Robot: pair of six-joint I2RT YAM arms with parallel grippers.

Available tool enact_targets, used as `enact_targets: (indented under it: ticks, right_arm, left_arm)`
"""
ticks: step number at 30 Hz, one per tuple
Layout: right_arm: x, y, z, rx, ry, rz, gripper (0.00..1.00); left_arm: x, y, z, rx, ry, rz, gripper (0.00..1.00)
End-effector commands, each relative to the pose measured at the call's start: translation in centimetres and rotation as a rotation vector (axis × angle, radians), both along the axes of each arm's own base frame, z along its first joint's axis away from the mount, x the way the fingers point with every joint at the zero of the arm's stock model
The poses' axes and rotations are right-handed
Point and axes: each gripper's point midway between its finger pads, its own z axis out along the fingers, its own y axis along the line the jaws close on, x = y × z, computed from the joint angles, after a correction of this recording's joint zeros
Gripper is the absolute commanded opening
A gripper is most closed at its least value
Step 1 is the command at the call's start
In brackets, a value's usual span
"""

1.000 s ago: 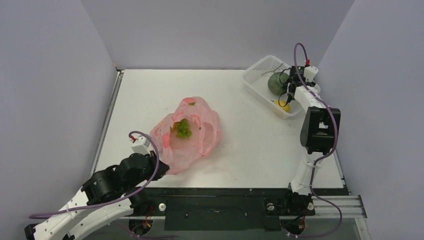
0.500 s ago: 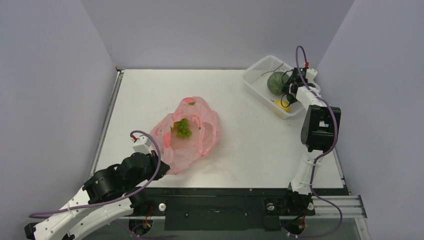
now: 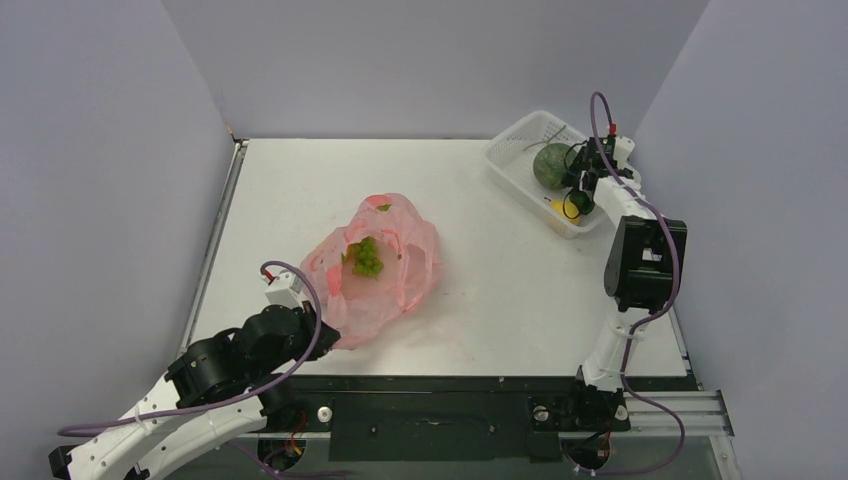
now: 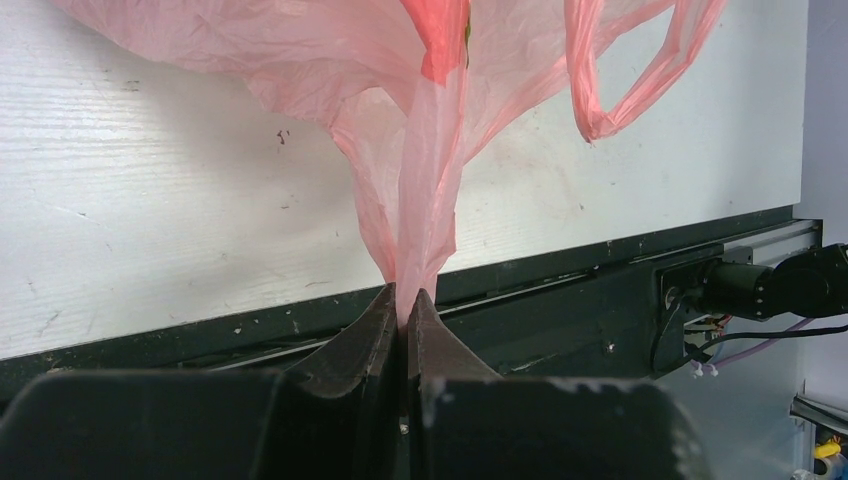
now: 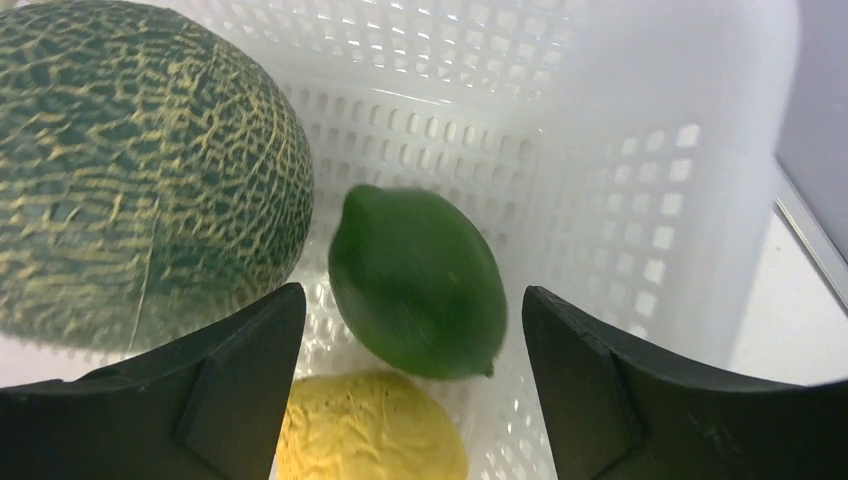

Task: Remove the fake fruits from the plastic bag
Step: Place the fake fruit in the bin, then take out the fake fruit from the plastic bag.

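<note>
— So, what is taking up the white table [image 3: 520,290]?
— Mostly the plastic bag [image 3: 385,275]. It is lying crumpled around the middle with its mouth gaping upward, and one handle loop [image 4: 658,70] is trailing toward the near edge.
— And what is holding it?
— The left jaws are pressing tight together on a pinch of its pink film, right at the table's near edge.
— What is the far right corner carrying?
— A white perforated basket [image 3: 518,140]. The grey-green melon [image 5: 130,170] is resting in it, filling much of the room.
— Is the right arm gripping anything?
— No, the right jaws are standing wide apart just above the basket, clamping nothing. The dark green oval [image 5: 415,280] is showing between them, beside the melon and slightly blurred. The yellow lemon [image 5: 370,430] is lying just beside both.
— Anything inside the bag?
— The light-green leafy piece [image 3: 365,258] is peeking out of its open mouth.
</note>
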Motion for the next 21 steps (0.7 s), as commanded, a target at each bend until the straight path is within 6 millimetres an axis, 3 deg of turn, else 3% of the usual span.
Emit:
enact_targets:
  ticks: [1, 5, 11, 17, 19, 20, 21]
  right_arm:
    - [-0.3, 0.9, 7.4, -0.035, -0.178, 0.013, 0.75]
    - [-1.7, 3.7, 10.5, -0.046, -0.287, 0.081, 0.75]
    - [-4.3, 10.8, 15.3, -0.06, -0.429, 0.245, 0.74]
    - [-6.8, 20.8, 16.8, 0.027, -0.458, 0.494, 0.72]
    - [-8.6, 25.8, 16.8, 0.068, -0.454, 0.62, 0.72]
    - [-9.1, 27.0, 16.8, 0.078, -0.456, 0.65, 0.71]
    - [-10.3, 29.5, 16.9, 0.101, -0.46, 0.716, 0.71]
  left_arm:
    - [0.4, -0.8, 1.3, -0.05, -0.028, -0.005, 0.0]
    - [0.4, -0.9, 1.2, -0.05, -0.027, -0.005, 0.0]
    - [0.5, -1.1, 1.0, -0.053, -0.023, -0.008, 0.0]
    - [0.5, -1.0, 0.9, -0.049, -0.024, -0.006, 0.0]
    - [0.5, -0.9, 0.9, -0.049, -0.025, -0.004, 0.0]
    - [0.5, -0.9, 1.0, -0.051, -0.025, -0.002, 0.0]
    - [0.5, -0.9, 0.9, -0.05, -0.025, 0.0, 0.0]
